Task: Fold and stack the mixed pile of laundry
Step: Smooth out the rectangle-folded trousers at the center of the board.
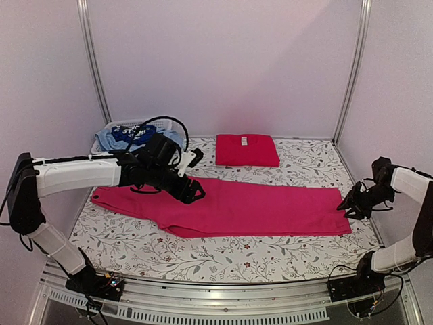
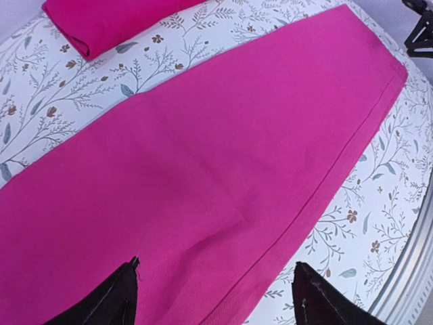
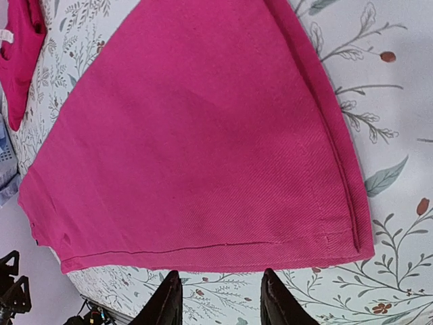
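A long pink-magenta garment (image 1: pixel 250 210) lies flat across the floral-printed surface (image 1: pixel 223 254). The left fingers (image 2: pixel 111 301) hover wide above it; the right fingers (image 3: pixel 166 301), half-apart and empty, sit at its hem, which looks to need a square, even pinch.

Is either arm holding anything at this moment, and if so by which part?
Nothing is held. The left gripper stands open over the flat pink garment; the right gripper is open just off its hem, only tablecloth between its fingers.
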`<state>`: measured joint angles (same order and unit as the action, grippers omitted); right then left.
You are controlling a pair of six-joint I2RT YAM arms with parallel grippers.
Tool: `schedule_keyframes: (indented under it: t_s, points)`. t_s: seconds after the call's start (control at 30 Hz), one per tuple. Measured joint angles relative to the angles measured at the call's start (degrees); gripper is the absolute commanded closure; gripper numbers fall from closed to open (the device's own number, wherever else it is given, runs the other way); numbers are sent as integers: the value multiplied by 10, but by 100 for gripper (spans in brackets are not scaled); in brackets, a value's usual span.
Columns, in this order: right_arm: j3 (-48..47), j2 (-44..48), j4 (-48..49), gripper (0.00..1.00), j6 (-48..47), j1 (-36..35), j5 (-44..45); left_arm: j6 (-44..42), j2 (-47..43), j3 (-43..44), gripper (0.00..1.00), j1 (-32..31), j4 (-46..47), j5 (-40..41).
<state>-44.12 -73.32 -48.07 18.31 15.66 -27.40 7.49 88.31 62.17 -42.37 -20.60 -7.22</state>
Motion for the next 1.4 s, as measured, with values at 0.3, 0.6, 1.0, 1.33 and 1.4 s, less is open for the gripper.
schedule_keyframes:
  t_s: [0.3,0.6,1.0,1.33,1.4]
  points:
    - [8,-24,6,62,37,2,78,-21,22,7,21,-14,-1,20]
    - [16,-82,52,59,50,2,100,0,112,28,23,18,-8,45]
    - [-79,-225,95,60,43,-17,17,113,209,38,26,194,-17,35]
    - [-205,-303,110,67,-4,-58,-2,115,195,35,23,277,-22,14]
    - [-205,-301,107,68,-16,-58,7,107,183,35,23,270,-29,13]
